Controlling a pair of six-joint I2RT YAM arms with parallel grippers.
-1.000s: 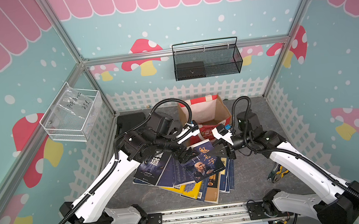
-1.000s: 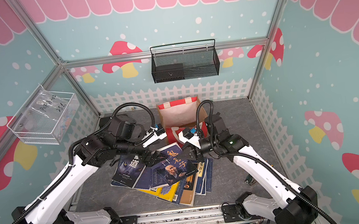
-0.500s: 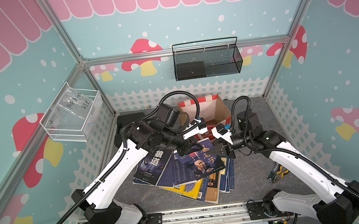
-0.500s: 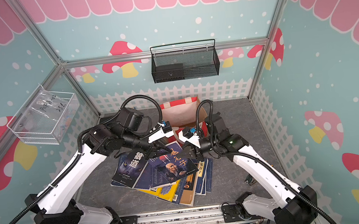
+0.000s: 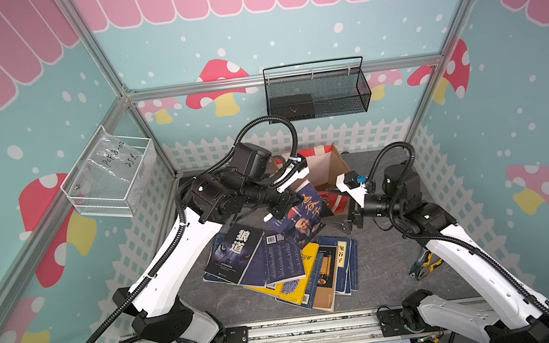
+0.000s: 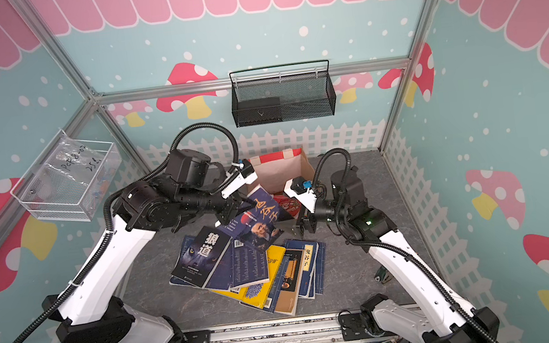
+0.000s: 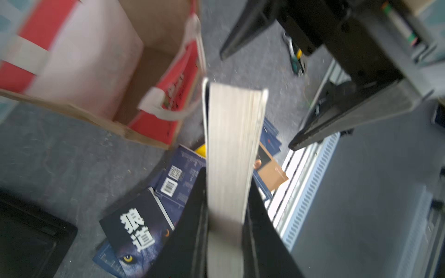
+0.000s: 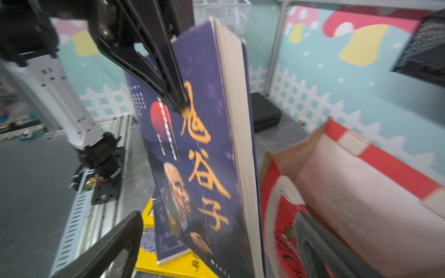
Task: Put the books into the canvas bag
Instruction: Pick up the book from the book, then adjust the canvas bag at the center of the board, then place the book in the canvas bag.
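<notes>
The left end effector [image 5: 282,209] is clamped on one edge of a dark blue book [image 5: 305,216], holding it raised and tilted over the pile of books [image 5: 275,262] on the grey counter [image 5: 384,272]. The canvas bag [image 5: 321,171] stands just beyond the book, mouth open, roughly along its long axis; the left arm is nearer. The right end effector [image 5: 349,222] is spread wide beside the book.

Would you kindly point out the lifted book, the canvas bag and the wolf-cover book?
lifted book [image 5: 305,216]: in a top view, front cover.
canvas bag [image 5: 337,165]: in a top view, tan side wall.
wolf-cover book [image 5: 236,249]: in a top view, front cover.
</notes>
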